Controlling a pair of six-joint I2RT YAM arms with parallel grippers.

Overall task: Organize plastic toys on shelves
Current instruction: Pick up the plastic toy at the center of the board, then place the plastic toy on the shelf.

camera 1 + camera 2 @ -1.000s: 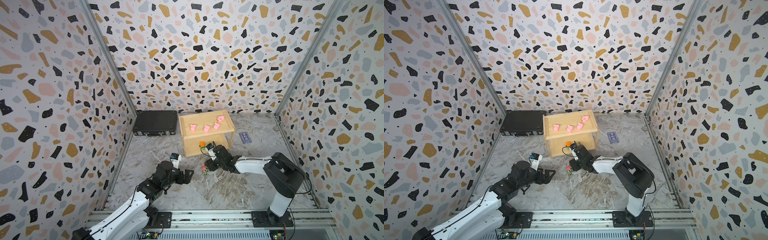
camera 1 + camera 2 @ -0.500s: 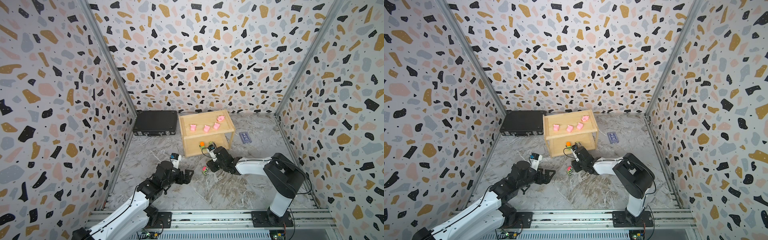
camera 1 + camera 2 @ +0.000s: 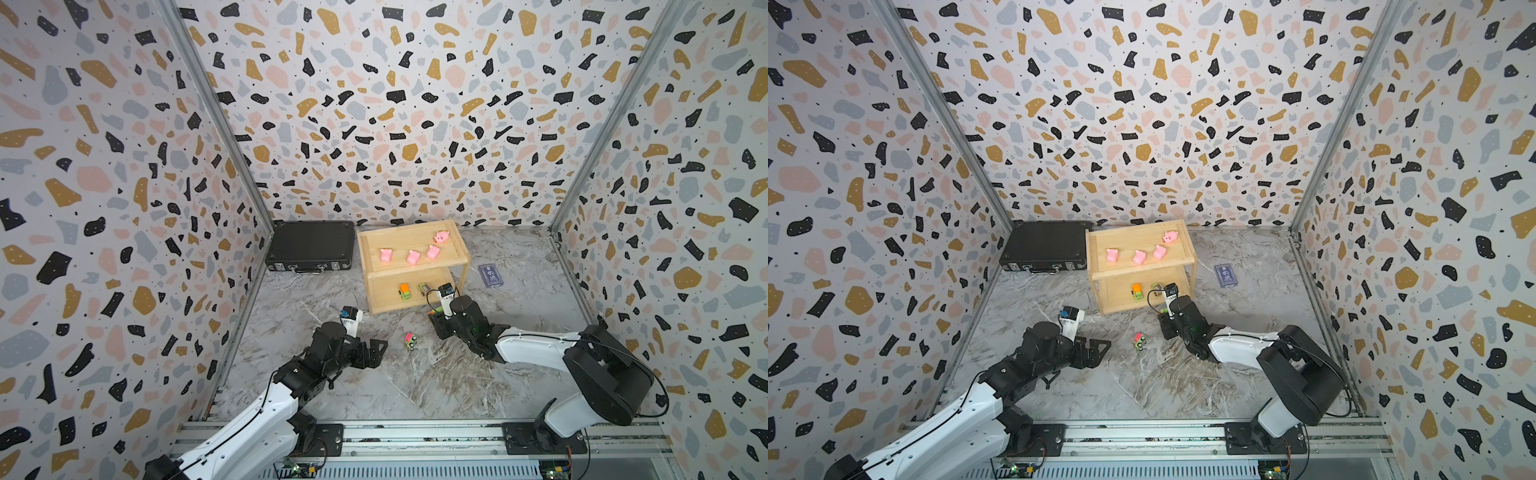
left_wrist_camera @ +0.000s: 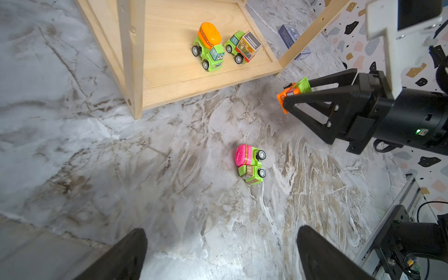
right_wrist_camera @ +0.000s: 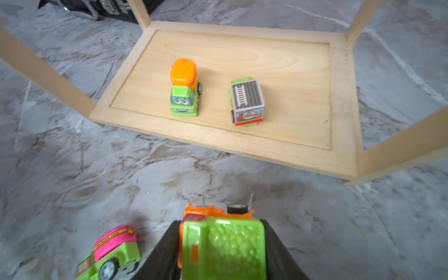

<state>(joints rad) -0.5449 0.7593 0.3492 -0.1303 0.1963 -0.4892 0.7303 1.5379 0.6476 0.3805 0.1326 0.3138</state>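
While the left end effector (image 3: 375,351) hangs open by a tipped pink truck (image 4: 249,164), the right end effector (image 4: 293,93) clamps a green-and-orange truck (image 5: 221,244) before the lower shelf (image 5: 218,145), next needing forward placement.

4 pink pigs (image 3: 386,255) (image 3: 413,257) (image 3: 432,252) (image 3: 441,237), 4 toy trucks (image 4: 209,47) (image 4: 243,47) (image 4: 249,163) (image 4: 294,91), 1 wooden rack (image 3: 415,269), 1 black case (image 3: 309,245), 1 blue card pack (image 3: 491,276).
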